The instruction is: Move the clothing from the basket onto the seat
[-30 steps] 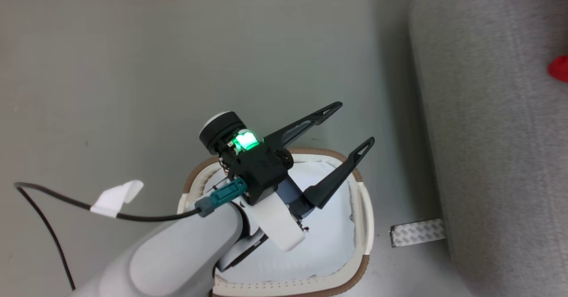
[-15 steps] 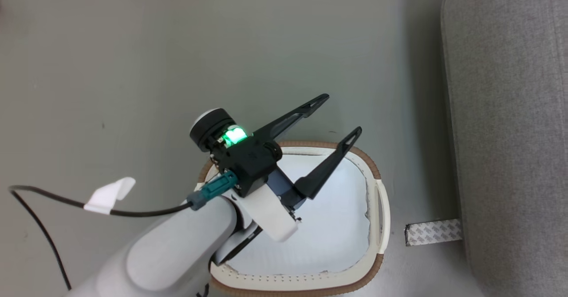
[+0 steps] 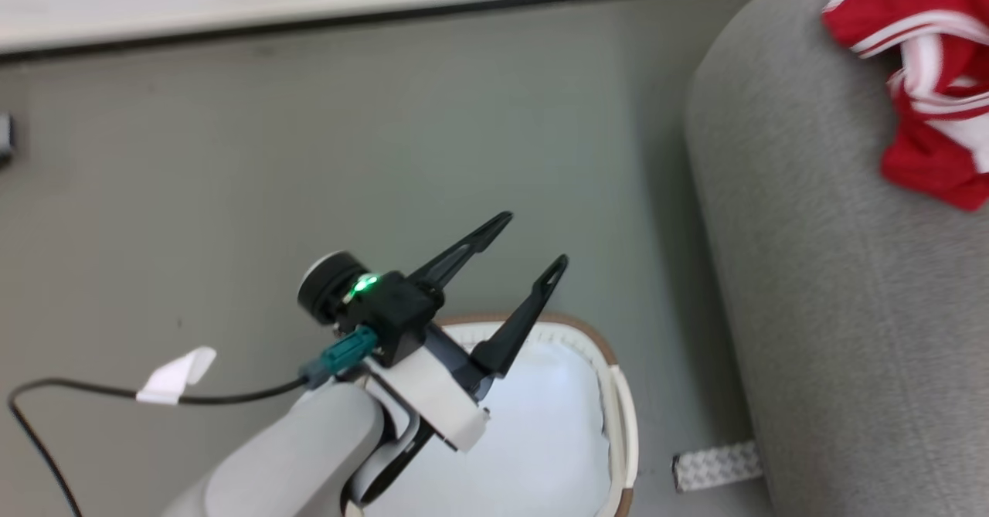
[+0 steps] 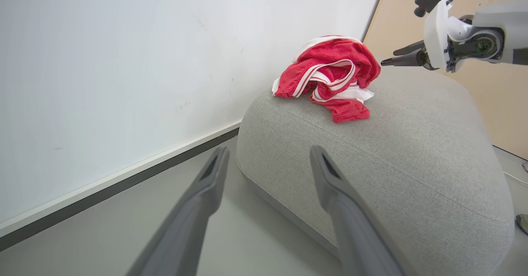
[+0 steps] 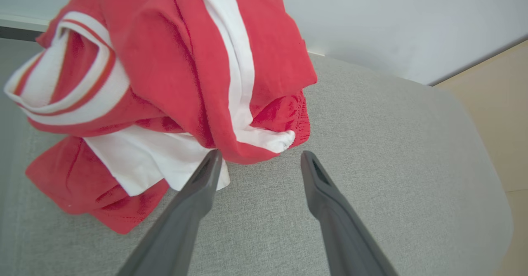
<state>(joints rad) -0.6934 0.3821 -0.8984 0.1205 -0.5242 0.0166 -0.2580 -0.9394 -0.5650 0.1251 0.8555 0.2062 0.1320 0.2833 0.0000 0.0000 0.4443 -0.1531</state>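
Red garment [image 5: 165, 61] lies bunched on the sofa [image 5: 371, 164], directly ahead of the right gripper [image 5: 260, 155]. Its fingers are spread and hold nothing; one tip is at the white hem, contact unclear. Left gripper [image 3: 533, 239] is also spread and empty, hovering over the far rim of the basket [image 3: 624, 424]. A white cloth [image 3: 541, 440] lies inside, below it.

The left tool [image 3: 533, 240] has its two dark fingers spread wide apart with nothing between them, pointing up and to the right in the head view from the pale left forearm [image 3: 293, 455]. The right tool [image 5: 260, 156] is likewise spread, gripping nothing.
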